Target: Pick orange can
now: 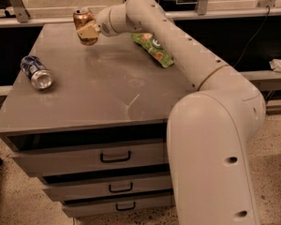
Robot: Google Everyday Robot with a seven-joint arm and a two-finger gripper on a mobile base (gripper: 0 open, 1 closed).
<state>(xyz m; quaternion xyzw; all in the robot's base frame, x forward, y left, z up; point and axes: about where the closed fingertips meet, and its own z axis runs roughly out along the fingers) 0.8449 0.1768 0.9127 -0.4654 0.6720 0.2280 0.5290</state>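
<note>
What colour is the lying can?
Lying can: blue and silver, camera view; tool grips orange can at rear.

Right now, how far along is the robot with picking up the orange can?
Done: the arm is stretched to the far side of the table, and the hand is shut on the orange can. In hand: the grasp itself, with the fingers on either side of the can. Left: a clear lift. Whether the can's base is off the tabletop cannot be told.
</note>
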